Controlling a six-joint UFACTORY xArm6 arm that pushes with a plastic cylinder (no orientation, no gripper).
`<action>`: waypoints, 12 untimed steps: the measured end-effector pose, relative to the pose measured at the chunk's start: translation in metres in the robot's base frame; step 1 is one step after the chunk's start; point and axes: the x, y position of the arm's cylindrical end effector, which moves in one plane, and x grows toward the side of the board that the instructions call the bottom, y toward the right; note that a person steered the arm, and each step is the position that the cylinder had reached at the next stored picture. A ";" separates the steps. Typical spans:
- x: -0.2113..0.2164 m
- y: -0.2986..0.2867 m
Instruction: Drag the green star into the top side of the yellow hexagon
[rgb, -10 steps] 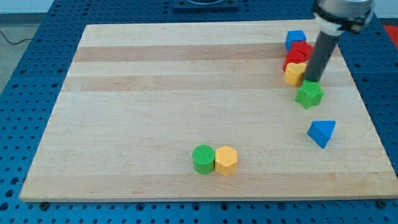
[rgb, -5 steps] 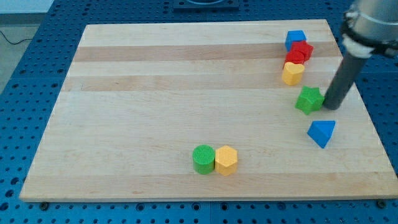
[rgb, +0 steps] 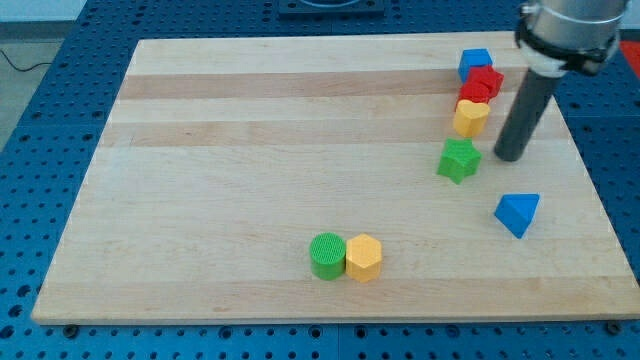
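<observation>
**Green star sitting left of the rod, far from the yellow hexagon**

The arm is carrying no claw, so nothing is opening, closing or gripping; it is ending in a straight dark rod, and my tip (rgb: 509, 157) is resting on the wooden board (rgb: 250, 150) near the view's right edge. The green star (rgb: 459, 160) is lying just to the left of my tip, with a narrow strip of bare wood showing between them, so the two are not touching.

The yellow hexagon (rgb: 364, 257) is sitting well apart from the star, down toward the view's bottom and to the left, near the board's lower edge. A green cylinder (rgb: 327, 255) is pressing against the hexagon's left side.

Above the star, a column of blocks is standing along the board's upper right: a yellow block (rgb: 471, 117) whose shape looks roughly heart-like is lying nearest the star, just above and to its right, and it is touching a red block (rgb: 481, 84) whose exact shape I cannot make out; a blue block (rgb: 475, 62) is sitting at the top of the column, against the red one. A blue triangular block (rgb: 517, 213) is lying alone below my tip, toward the view's lower right.
</observation>
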 end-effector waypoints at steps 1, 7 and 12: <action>0.029 -0.044; 0.018 -0.195; 0.020 -0.150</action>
